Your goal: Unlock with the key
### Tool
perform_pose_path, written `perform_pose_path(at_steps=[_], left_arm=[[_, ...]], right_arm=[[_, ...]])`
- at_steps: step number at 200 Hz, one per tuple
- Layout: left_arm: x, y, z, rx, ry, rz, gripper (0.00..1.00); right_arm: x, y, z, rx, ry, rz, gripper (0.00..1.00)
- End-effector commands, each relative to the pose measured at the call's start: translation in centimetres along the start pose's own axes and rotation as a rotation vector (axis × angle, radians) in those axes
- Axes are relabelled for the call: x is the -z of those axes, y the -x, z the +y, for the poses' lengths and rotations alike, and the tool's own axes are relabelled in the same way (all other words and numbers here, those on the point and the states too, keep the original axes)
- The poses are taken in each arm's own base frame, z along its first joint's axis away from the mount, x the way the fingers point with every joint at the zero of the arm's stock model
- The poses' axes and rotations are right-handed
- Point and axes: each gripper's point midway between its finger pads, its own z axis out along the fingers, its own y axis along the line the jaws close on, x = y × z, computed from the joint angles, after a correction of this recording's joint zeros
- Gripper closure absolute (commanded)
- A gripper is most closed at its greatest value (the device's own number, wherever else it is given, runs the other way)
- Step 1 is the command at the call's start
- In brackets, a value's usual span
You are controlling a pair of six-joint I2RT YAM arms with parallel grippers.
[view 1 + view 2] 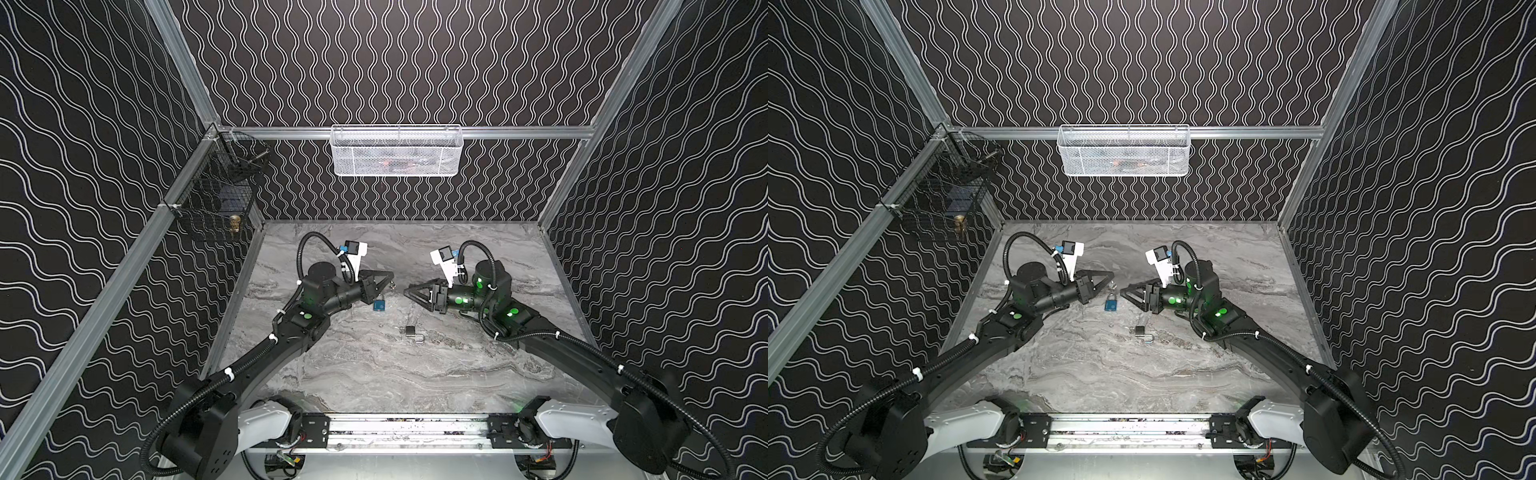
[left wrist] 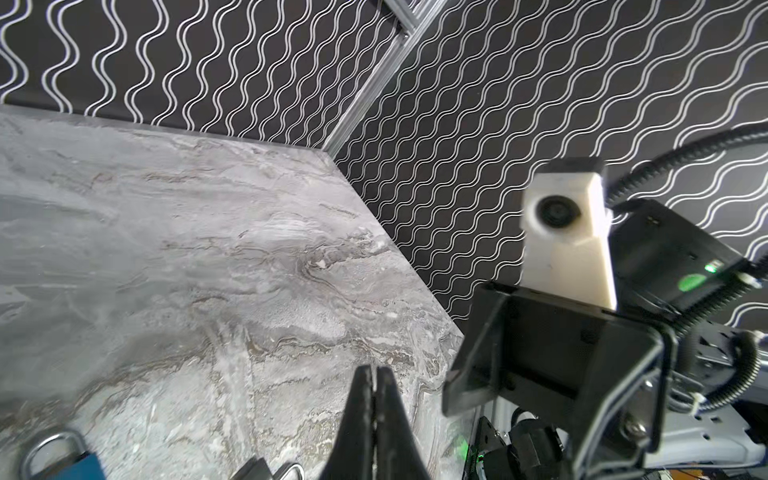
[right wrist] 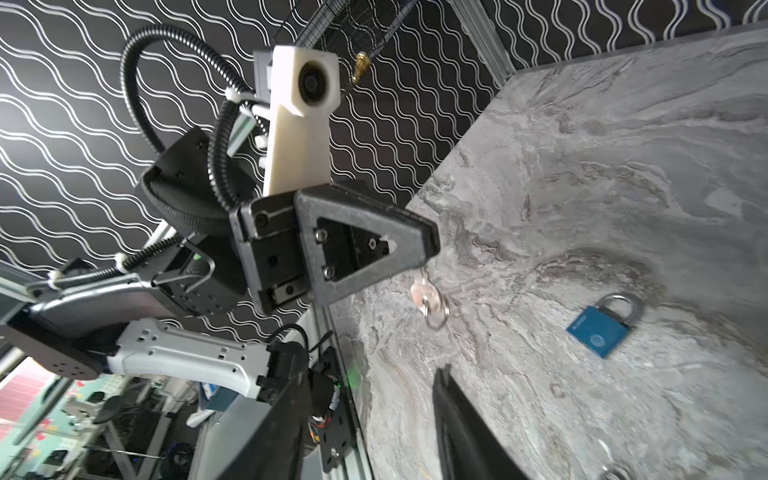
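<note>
A small silver key (image 3: 428, 297) on a ring hangs from the tip of my left gripper (image 1: 390, 276), which is shut on its blade above the marble table; the key (image 1: 391, 285) shows in both top views. A blue padlock (image 1: 379, 306) (image 3: 601, 328) lies flat on the table just below and in front of that gripper, its shackle closed. My right gripper (image 1: 407, 289) (image 3: 370, 384) faces the left one from a short gap away, open and holding nothing. In the left wrist view the fingertips (image 2: 365, 374) are pressed together.
A second, grey padlock (image 1: 413, 333) lies on the table nearer the front, between the arms. A white mesh basket (image 1: 397, 151) hangs on the back wall. A black wire basket (image 1: 216, 195) with a brass piece (image 1: 235, 224) hangs at the left wall.
</note>
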Motion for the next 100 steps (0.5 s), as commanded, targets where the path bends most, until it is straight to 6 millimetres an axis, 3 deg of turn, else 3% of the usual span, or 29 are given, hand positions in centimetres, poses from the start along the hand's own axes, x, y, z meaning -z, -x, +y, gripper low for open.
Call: perform_pose_path(at_steps=[1, 19, 79, 100], left_arm=[[0.2, 1.3, -1.6, -0.064, -0.051, -0.046, 1.0], [0.1, 1.2, -2.0, -0.077, -0.066, -0.038, 1.0], [0.4, 1.8, -3.4, -0.078, -0.114, -0.069, 1.0], [0.5, 1.8, -3.7, -0.081, -0.125, -0.073, 1.0]], right_arm=[[-0.5, 1.6, 1.2, 0.036, 0.061, -0.032, 0.53], [-0.9, 2.0, 1.8, 0.045, 0.101, -0.031, 0.55], [-1.9, 1.5, 0.4, 0.009, 0.094, -0.011, 0.62], [-1.9, 1.5, 0.9, 0.018, 0.13, -0.012, 0.64]])
